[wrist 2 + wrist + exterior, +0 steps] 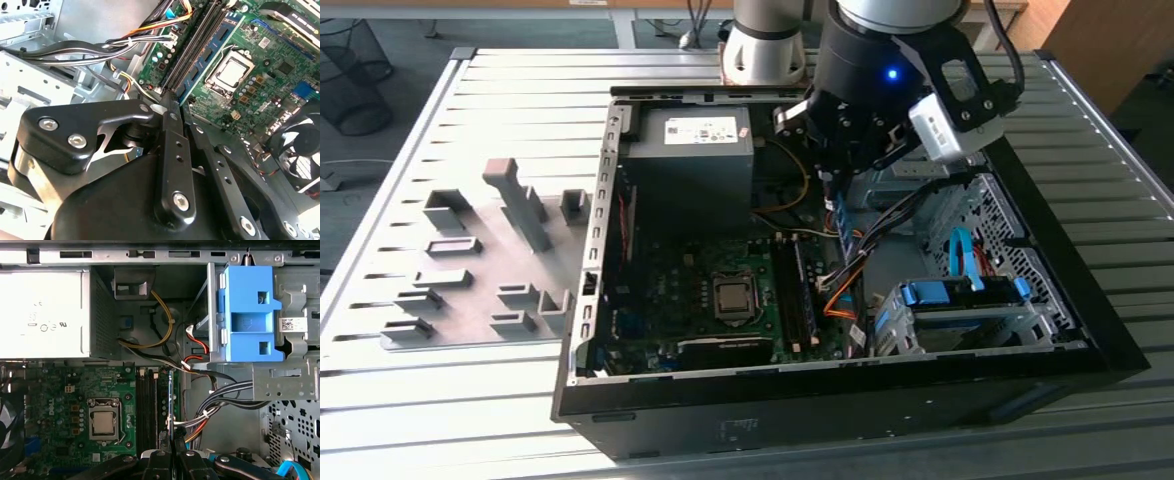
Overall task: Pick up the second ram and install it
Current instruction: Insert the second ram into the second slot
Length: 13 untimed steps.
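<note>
One claw (173, 450) clamps the second ram (171, 400) (edge-on) at its end.

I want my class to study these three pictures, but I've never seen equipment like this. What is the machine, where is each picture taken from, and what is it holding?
It is a robot arm ending in a gripper, a two-fingered clamp. The exterior view looks from off the arm at a slatted table bearing an open computer case and grey fixture blocks. Both wrist views come from cameras riding on the arm, looking into the case. The gripper is shut on the second ram, a thin memory stick seen edge-on, by the black memory slots.
</note>
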Tool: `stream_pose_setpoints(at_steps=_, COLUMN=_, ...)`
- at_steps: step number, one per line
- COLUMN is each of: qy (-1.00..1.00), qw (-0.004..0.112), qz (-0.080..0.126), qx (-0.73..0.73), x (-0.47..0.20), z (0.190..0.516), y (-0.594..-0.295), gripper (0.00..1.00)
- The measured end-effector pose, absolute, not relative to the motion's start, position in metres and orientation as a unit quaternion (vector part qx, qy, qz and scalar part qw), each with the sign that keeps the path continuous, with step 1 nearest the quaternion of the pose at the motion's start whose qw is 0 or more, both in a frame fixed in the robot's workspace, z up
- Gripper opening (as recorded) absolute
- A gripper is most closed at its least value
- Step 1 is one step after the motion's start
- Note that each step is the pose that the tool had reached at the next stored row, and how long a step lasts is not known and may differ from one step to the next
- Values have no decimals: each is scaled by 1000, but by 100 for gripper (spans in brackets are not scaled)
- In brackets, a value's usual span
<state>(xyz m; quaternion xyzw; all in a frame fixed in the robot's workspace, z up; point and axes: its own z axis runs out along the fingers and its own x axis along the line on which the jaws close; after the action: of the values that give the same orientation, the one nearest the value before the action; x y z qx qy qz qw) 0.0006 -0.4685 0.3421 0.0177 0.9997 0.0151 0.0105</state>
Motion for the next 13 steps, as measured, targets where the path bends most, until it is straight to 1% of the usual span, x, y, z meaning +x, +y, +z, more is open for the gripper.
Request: stream_pose_setpoints(at_steps=13, qy=1000, qw=11, qz=14, qx=18, x=1, z=323, y=-469, gripper=14)
